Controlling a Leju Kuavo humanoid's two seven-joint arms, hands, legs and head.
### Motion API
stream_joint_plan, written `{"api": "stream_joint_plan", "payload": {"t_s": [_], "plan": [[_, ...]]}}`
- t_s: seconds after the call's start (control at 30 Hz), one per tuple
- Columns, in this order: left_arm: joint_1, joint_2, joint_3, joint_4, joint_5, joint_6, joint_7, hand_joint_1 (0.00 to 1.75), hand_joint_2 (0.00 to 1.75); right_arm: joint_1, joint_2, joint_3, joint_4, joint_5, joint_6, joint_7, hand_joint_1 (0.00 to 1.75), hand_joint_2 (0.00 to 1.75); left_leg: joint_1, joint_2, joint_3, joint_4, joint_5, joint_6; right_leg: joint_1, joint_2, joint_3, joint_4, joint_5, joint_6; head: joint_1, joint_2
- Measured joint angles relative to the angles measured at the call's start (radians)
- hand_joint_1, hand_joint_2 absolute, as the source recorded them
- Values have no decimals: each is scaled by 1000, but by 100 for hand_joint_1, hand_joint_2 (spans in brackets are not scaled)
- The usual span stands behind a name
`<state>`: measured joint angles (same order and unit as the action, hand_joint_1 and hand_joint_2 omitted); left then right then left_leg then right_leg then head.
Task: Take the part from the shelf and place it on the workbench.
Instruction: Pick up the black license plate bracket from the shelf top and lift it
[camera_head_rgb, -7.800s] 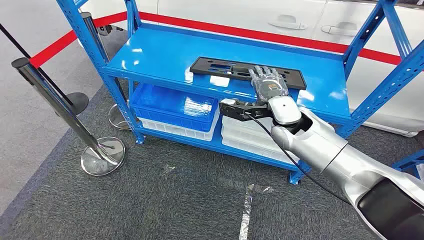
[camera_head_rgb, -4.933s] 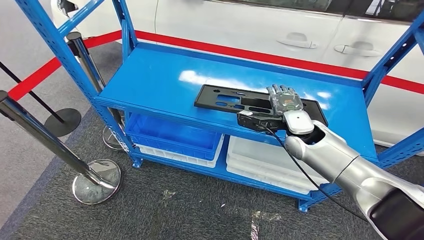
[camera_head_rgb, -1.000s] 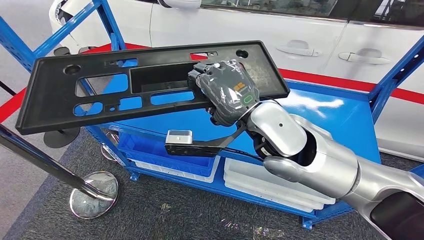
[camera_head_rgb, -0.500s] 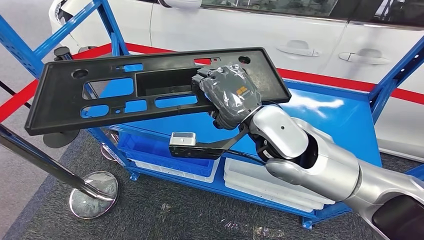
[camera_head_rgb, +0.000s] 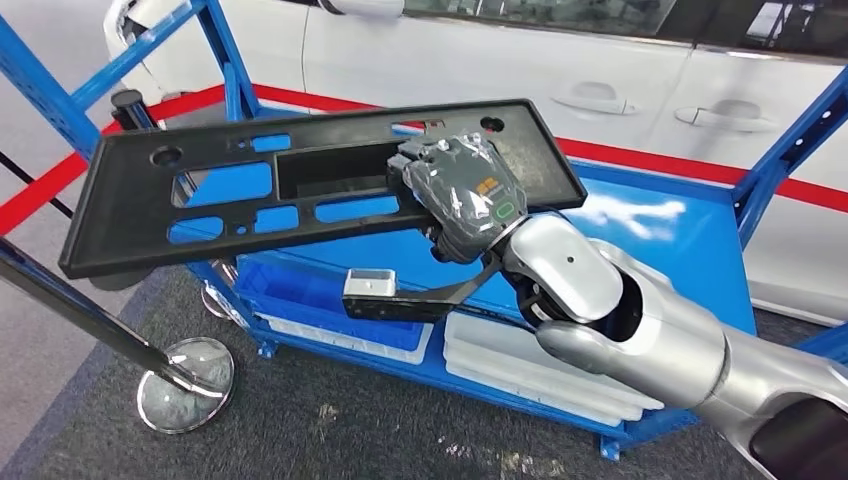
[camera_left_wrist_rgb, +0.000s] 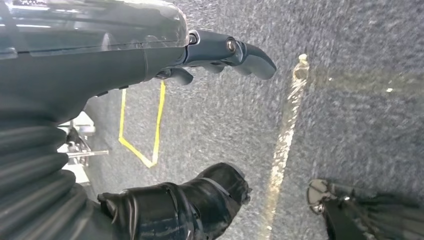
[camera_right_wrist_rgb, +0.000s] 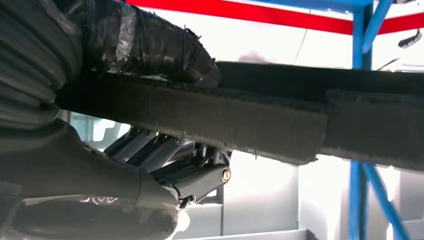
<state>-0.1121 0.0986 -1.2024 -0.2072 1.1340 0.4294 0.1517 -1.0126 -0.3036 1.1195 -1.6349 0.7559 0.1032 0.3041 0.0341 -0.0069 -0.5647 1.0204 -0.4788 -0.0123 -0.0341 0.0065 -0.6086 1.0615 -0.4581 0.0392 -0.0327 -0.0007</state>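
**Part lifted off the shelf, not yet delivered**

The right robot hand (camera_head_rgb: 462, 196) grips a long black plastic panel (camera_head_rgb: 300, 185) near its right end, holding it in the air above the blue shelf (camera_head_rgb: 680, 240). The left robot hand (camera_left_wrist_rgb: 165, 125) hangs empty, fingers apart, over grey carpet. Carrying the panel to the counter remains.

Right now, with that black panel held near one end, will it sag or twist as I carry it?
Probably stiff: the black panel juts far past the right hand without visibly drooping. Likely light for its size, given its cutouts and thin edge. The grip sits well off-centre, so it may pivot or slip; the long free end could clip the blue shelf frame.
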Motion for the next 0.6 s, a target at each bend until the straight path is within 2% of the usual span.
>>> {"api": "stream_joint_plan", "payload": {"t_s": [0.07,0.13,0.17,0.23,0.27,0.3,0.33,0.37,0.43,0.47,0.5,0.6], "plan": [[1,1,0,0,0,0,0,0,175,0,0,0,0,0,1,-1,175,175,1,-1,-8,5,2,-11,1,2,-11,2,3,-20,-1,0],[3,-1,0,0,0,-1,-1,0,175,-1,0,0,0,0,1,-1,175,175,5,1,-24,28,-22,-16,2,1,-22,0,12,-38,-3,0],[2,-1,0,0,0,-1,-2,0,175,-2,0,0,0,0,1,0,175,175,6,2,-40,66,-54,-17,4,1,-27,-2,17,-48,-4,0],[0,-2,0,0,0,-1,-4,0,175,-1,0,0,0,1,1,0,175,175,2,4,-86,191,-134,-14,11,0,-39,-3,27,-60,-6,0],[-1,-1,0,0,0,-1,-5,0,175,-1,0,1,0,1,1,0,175,175,-1,4,-106,252,-163,-11,15,-1,-46,-3,32,-64,-7,0],[-1,-1,0,0,0,-2,-6,0,175,0,0,1,0,1,1,0,175,175,-5,4,-111,283,-171,-6,20,-1,-53,-3,38,-67,-8,0],[-1,-1,0,0,0,-2,-5,0,175,1,0,1,0,1,1,0,175,175,-9,4,-97,275,-160,0,24,0,-59,-2,43,-68,-8,0],[-1,-1,0,0,0,-2,-5,0,175,1,0,2,0,1,1,0,175,175,-15,4,-65,231,-134,9,28,0,-63,-2,48,-69,-8,0],[-2,1,0,0,0,-3,-2,0,175,0,0,1,0,1,1,0,175,175,-28,4,21,91,-86,29,33,-1,-70,-2,58,-67,-8,0],[-3,2,-1,0,0,-3,-1,0,175,0,0,1,0,1,1,0,175,175,-34,4,50,40,-71,35,34,-2,-71,-4,63,-64,-7,0],[-5,3,-1,1,-1,-3,0,0,175,0,0,1,0,1,1,0,175,175,-39,4,63,9,-65,38,34,-4,-72,-6,70,-60,-7,0],[-8,5,-1,1,-1,-3,2,0,175,0,0,1,-2,1,1,-1,175,175,-40,6,55,-14,-40,41,31,-7,-75,-18,86,-43,-8,0]]}}
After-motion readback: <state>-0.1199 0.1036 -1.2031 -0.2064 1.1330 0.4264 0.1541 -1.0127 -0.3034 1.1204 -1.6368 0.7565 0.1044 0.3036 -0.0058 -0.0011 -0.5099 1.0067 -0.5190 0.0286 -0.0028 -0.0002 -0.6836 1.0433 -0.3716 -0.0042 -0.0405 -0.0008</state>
